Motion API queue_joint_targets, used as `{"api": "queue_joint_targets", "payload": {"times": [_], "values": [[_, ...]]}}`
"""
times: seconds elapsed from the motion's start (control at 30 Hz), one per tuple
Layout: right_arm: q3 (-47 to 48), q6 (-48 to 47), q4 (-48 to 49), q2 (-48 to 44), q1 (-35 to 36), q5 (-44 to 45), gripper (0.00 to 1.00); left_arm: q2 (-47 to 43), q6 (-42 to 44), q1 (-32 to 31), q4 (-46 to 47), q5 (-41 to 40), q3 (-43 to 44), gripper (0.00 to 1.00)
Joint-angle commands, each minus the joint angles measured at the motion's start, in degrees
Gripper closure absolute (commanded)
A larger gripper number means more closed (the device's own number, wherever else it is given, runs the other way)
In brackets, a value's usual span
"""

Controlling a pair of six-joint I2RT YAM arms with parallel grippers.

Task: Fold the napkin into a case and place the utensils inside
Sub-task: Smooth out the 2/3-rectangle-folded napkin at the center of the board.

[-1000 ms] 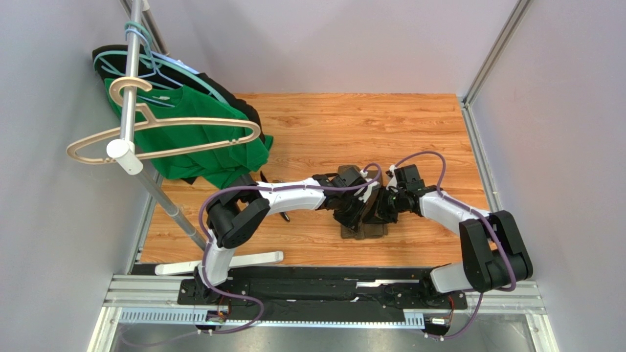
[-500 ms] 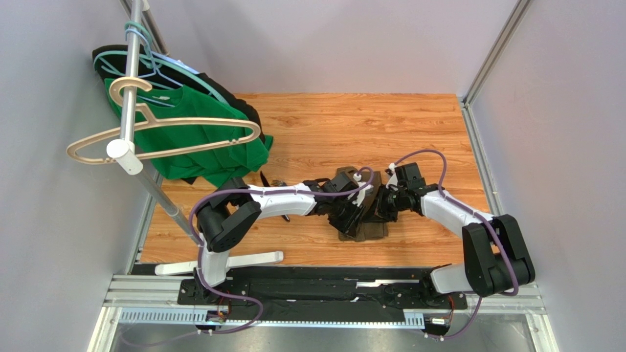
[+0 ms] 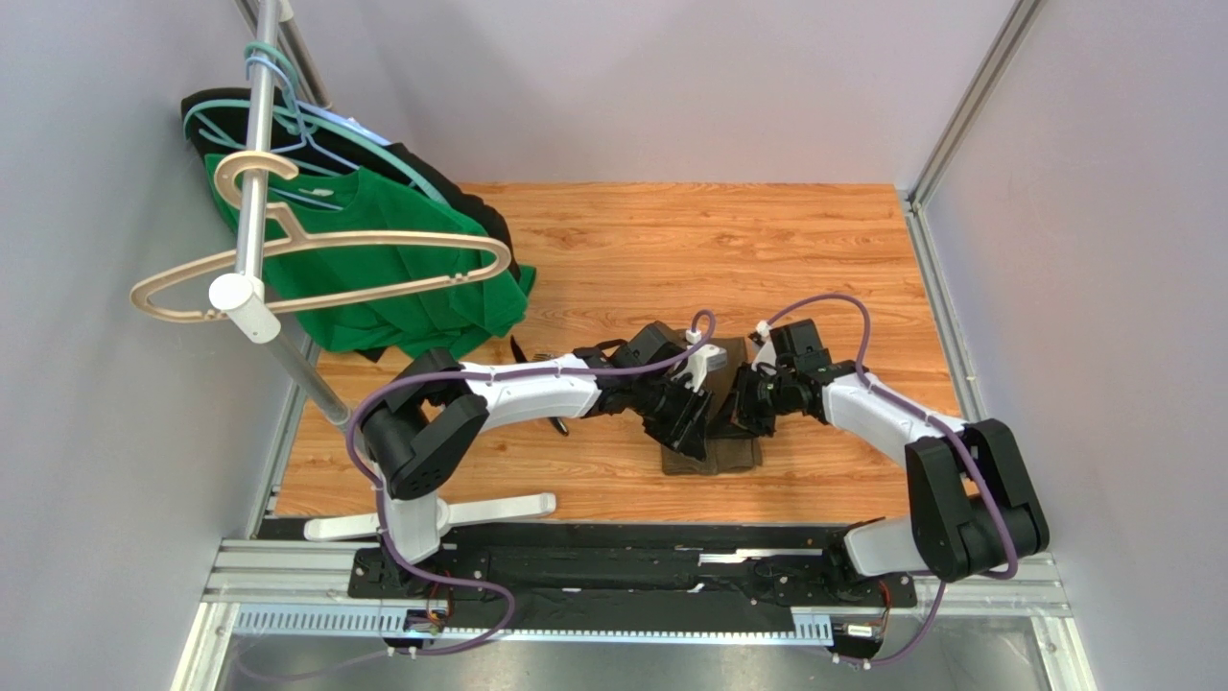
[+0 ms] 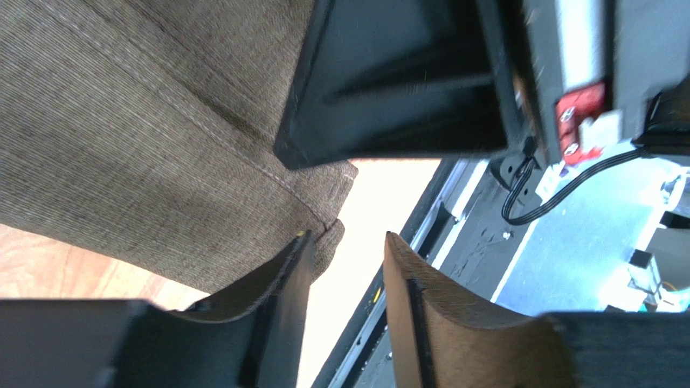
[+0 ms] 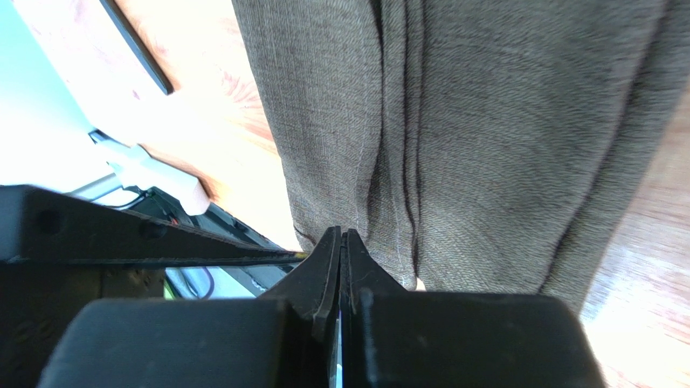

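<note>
Olive-brown napkin [image 3: 721,458] lies mostly hidden beneath the left end effector [image 3: 692,423].

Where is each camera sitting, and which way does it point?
Top external: above and behind, looking down on the wooden table; left arm and right arm show, bases nearest.
Left wrist: on the left arm, facing the napkin past its own open left gripper.
Right wrist: on the right arm, facing the napkin; its right gripper is shut on the hem.
Both wrist views share the napkin, close up.
</note>
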Motion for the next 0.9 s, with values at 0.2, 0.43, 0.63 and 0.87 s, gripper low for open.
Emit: {"api": "queue_joint_targets", "payload": {"times": [0.2, 0.43, 0.63, 0.87], "values": [[0.5, -0.4, 4.7, 4.6, 2.3, -0.9, 1.0, -5.2, -3.9, 4.7, -4.9, -5.3, 0.0, 0.79], [-0.5, -4.3, 3.3, 6.1, 0.1, 4.1, 1.0, 2.1, -7.6, 6.1, 4.5, -2.3, -1.0, 0.88], [1.7, -5.9, 1.6, 6.0, 0.1, 4.1, 1.0, 1.9, -6.8, 9.5, 5.4, -8.0, 6.2, 0.75], [8.0, -5.6, -0.8, 5.7, -0.1, 4.5, 1.0, 14.3, -0.8, 13.5, -11.9, -6.4, 30.8, 0.87]]}}
